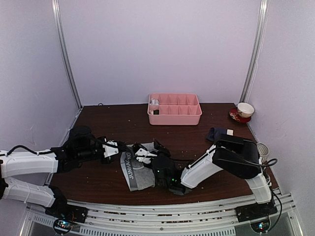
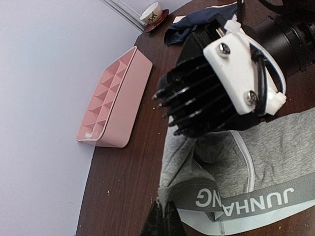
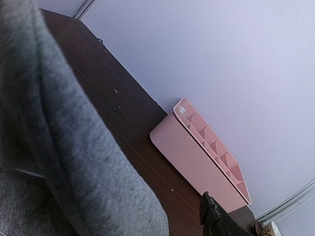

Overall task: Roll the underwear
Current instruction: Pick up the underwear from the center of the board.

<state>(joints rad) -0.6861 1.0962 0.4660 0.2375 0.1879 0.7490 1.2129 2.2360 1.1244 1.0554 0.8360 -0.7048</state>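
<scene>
Grey boxer briefs (image 1: 140, 178) lie midway along the near edge of the table (image 1: 108, 123), both arms over them. The left gripper (image 1: 125, 147) is pressed together at the lettered waistband (image 2: 246, 199); the right gripper's (image 1: 146, 153) spread cannot be judged. Navy briefs (image 1: 216, 133) sit by the right edge.

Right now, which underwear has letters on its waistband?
The grey cloth boxer briefs: their dark band reads JUNHANG. The crumpled navy cloth pair, farther back, shows no letters.

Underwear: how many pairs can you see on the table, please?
2. The grey pair lies front-centre; the navy pair lies crumpled farther back at the right. The pink tray might hide another.
</scene>
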